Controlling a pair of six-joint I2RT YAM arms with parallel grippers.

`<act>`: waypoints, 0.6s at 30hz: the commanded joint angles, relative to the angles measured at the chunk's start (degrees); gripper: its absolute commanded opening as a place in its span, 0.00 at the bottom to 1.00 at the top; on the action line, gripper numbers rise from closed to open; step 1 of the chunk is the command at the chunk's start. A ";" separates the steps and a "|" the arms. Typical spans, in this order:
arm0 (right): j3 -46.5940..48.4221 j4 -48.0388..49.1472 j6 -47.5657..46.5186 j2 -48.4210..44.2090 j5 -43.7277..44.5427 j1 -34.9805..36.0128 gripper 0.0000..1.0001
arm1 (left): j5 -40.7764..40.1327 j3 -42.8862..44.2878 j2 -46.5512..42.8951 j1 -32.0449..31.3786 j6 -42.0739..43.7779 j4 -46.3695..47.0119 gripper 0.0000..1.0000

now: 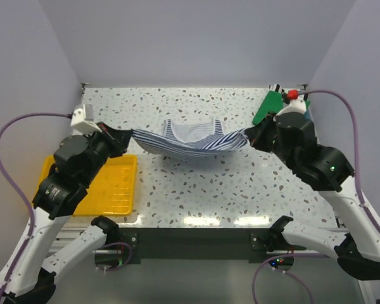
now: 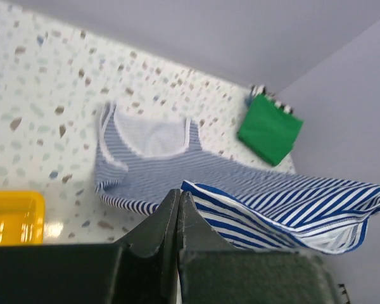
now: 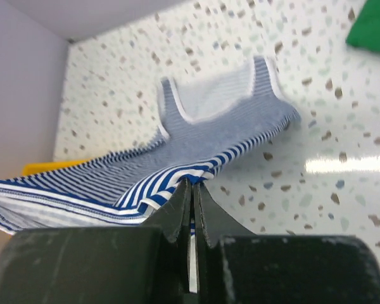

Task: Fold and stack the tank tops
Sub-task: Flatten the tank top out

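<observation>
The striped tank top (image 1: 190, 140) hangs stretched between my two grippers above the table's middle, its neck end with white trim resting toward the back. My left gripper (image 1: 128, 135) is shut on its left hem corner, and the stripes show at the jaws in the left wrist view (image 2: 266, 202). My right gripper (image 1: 253, 134) is shut on the right corner, cloth pinched between the jaws in the right wrist view (image 3: 177, 171). The green tank top (image 1: 266, 107) lies folded at the back right, also seen in the left wrist view (image 2: 269, 130).
A yellow plastic tray (image 1: 117, 183) sits at the front left beside my left arm. A small black-and-white object (image 1: 291, 95) stands by the green top at the back right corner. Grey walls close in the table on three sides.
</observation>
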 commanded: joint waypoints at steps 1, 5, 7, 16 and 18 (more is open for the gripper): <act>14.39 -5.88 -6.97 2.84 4.91 0.13 0.00 | -1.87 9.35 -0.39 -0.14 3.16 5.70 0.00; 29.27 -8.51 -11.38 7.60 7.29 0.05 0.00 | -3.80 16.56 0.84 -0.14 4.21 10.01 0.00; 36.03 -9.22 -13.31 9.36 8.43 0.05 0.00 | -4.07 19.29 2.15 -0.14 4.56 12.12 0.00; 43.71 -5.27 -17.37 21.48 -1.02 -7.90 0.00 | -5.47 20.97 12.08 -0.14 3.07 21.60 0.00; 43.02 -1.68 -16.57 25.77 -10.41 -14.16 0.00 | -5.65 20.88 15.67 -0.05 3.42 24.60 0.00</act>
